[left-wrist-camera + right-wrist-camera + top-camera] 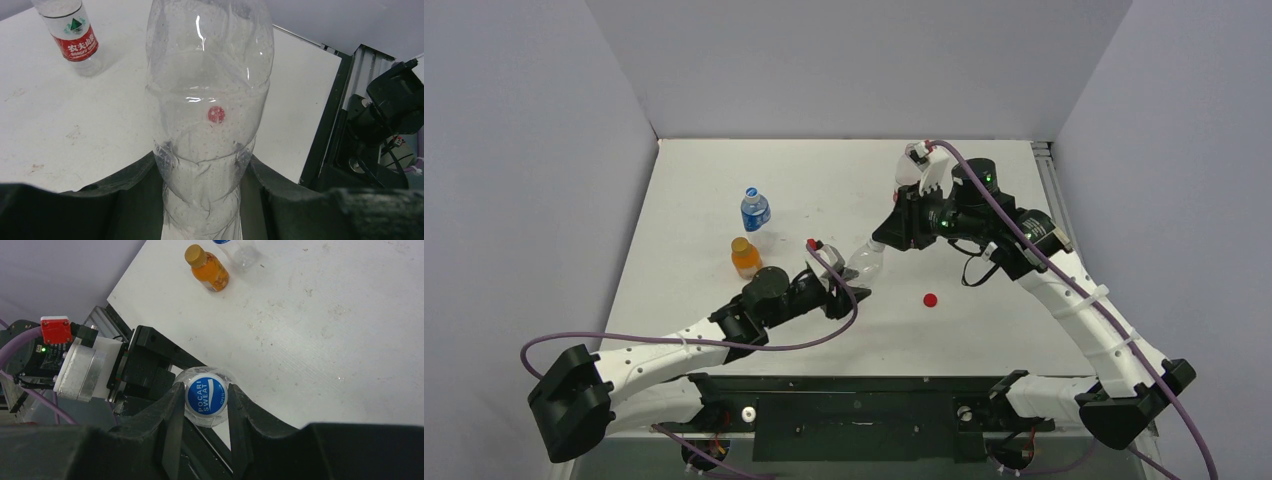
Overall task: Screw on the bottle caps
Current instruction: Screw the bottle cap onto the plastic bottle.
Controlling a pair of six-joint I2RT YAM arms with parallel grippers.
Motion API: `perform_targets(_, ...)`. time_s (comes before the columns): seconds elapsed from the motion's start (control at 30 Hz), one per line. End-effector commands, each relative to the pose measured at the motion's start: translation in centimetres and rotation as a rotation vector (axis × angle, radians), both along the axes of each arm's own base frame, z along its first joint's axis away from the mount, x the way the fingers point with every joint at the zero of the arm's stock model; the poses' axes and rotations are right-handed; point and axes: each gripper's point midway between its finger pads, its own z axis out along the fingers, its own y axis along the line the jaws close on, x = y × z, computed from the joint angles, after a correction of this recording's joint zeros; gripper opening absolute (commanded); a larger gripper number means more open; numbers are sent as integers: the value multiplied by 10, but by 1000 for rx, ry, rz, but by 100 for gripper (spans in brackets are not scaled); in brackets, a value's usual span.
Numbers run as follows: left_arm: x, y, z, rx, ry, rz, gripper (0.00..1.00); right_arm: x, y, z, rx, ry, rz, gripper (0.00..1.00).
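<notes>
Gripping clear thin plastic bottle (210, 75) toward base end, left tool (202, 200) clamped round it, bottle slanted between arms over table (984, 330). Right tool (205, 407) pinched shut on blue-and-white round plastic cap (206, 396) seated at bottle neck. Risks: thin wall may buckle or spin in left grip under twist; cap off-axis may cross-thread; fingers may slip off small cap. Red round plastic cap (931, 299) lies loose on table nearby, not on any bottle.

Orange drink bottle (745, 257) and blue-labelled water bottle (755, 210) crowd the left gripper's (848, 287) left side. Open tabletop (924, 340) stretches to its right, where a red cap (930, 299) lies.
</notes>
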Motion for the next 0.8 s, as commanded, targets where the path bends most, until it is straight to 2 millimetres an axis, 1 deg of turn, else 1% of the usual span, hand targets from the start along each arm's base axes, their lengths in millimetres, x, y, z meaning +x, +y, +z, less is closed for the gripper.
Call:
perform_targets(0.0, 17, 0, 72, -119, -170, 88, 0, 4, 0, -15, -30, 87, -35, 4)
perform_targets(0.2, 44, 14, 76, -80, -239, 274, 0, 13, -5, -29, -71, 170, -145, 3)
perform_targets(0.23, 45, 14, 78, -81, -251, 289, 0, 15, -6, -29, -72, 181, -172, 3)
perform_targets(0.27, 51, 18, 77, -65, -265, 329, 0, 16, -6, -30, -74, 191, -185, 3)
perform_targets(0.3, 53, 19, 81, -73, -277, 347, 0, 17, -6, -31, -71, 203, -216, 3)
perform_targets(0.33, 59, 22, 79, -55, -287, 387, 0, 18, -5, -31, -71, 209, -228, 3)
perform_targets(0.37, 61, 23, 83, -60, -299, 406, 0, 19, -4, -31, -73, 216, -255, 3)
perform_targets(0.4, 67, 25, 79, -33, -306, 445, 0, 18, -4, -33, -87, 225, -268, 3)
perform_targets(0.43, 69, 25, 83, -35, -312, 463, 0, 22, -6, -34, -96, 230, -309, 3)
perform_targets(0.47, 75, 26, 83, -22, -316, 495, 0, 21, -4, -35, -102, 240, -318, 2)
perform_targets(0.63, 87, 29, 89, -27, -338, 581, 0, 29, -4, -43, -95, 300, -433, 2)
perform_targets(0.7, 92, 30, 89, -30, -343, 614, 0, 32, -4, -42, -82, 314, -469, 2)
perform_targets(0.77, 96, 31, 86, -19, -347, 641, 0, 36, -7, -41, -83, 319, -506, 2)
